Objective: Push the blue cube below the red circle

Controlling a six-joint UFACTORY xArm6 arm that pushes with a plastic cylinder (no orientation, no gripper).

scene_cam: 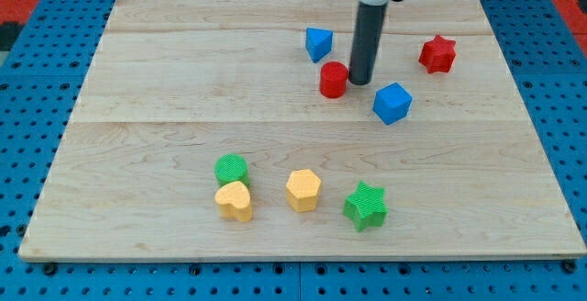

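The blue cube [393,103] lies on the wooden board [165,108], right of centre. The red circle [334,79] stands to its upper left, about a block's width away. My tip [359,82] rests on the board just right of the red circle, close to it or touching it, and up and to the left of the blue cube, apart from it. The dark rod rises from there to the view's top.
A blue triangular block [318,43] sits above the red circle. A red star [437,54] lies at the upper right. Near the bottom are a green circle [232,168], a yellow heart [235,201], a yellow hexagon [304,190] and a green star [366,206].
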